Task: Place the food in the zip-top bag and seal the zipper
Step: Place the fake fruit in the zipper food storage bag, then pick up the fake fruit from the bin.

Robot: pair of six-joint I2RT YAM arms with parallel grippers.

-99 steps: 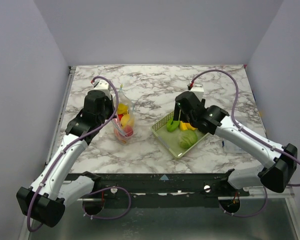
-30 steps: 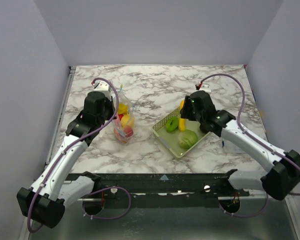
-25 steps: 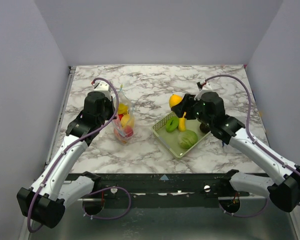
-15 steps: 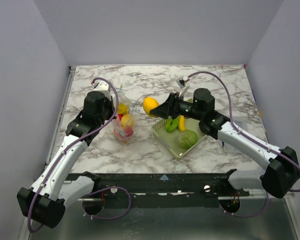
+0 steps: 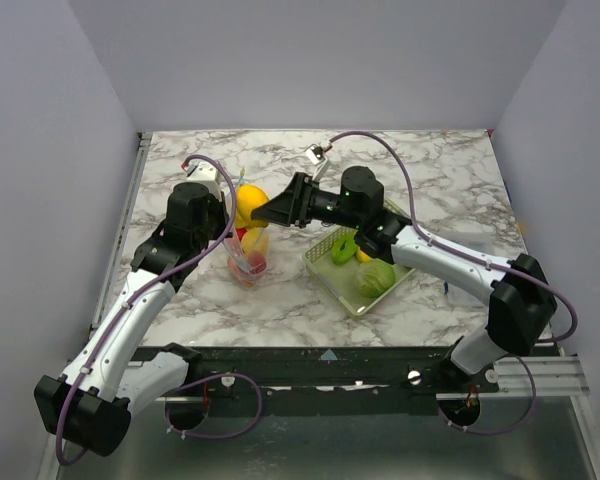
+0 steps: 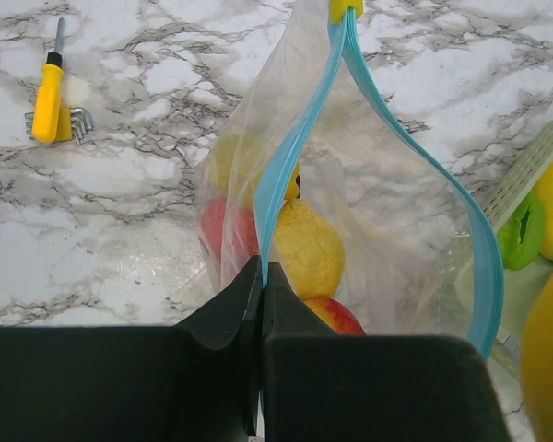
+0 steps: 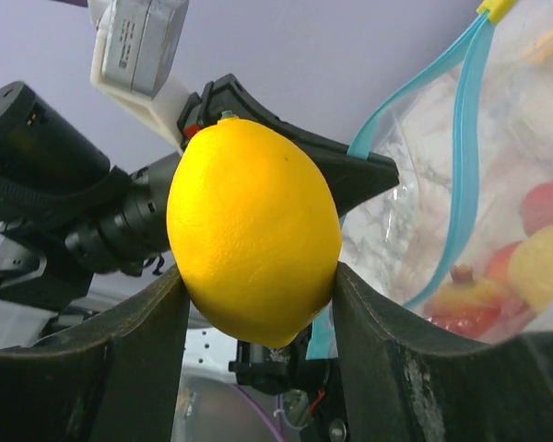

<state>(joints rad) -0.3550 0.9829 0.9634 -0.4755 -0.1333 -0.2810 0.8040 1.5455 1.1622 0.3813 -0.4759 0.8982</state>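
Note:
The clear zip-top bag (image 5: 246,252) stands upright on the marble table, with red and yellow food (image 6: 304,250) inside. My left gripper (image 6: 261,276) is shut on one side of the light-blue zipper (image 6: 286,175) and holds the mouth up and open. A yellow lemon (image 7: 253,230) is clamped between the fingers of my right gripper (image 7: 258,276). In the top view that lemon (image 5: 250,203) hangs just above the bag's mouth, right next to the left gripper (image 5: 227,220).
A yellow-green mesh basket (image 5: 320,262) sits right of the bag and holds a green round piece (image 5: 376,278), a green ring-shaped piece (image 5: 343,247) and a yellow one. A yellow-handled screwdriver with hex keys (image 6: 48,101) lies left of the bag.
My right arm has lifted the lemon out of the basket and swung it left to the bag's mouth. The left arm and the bag have stayed put.

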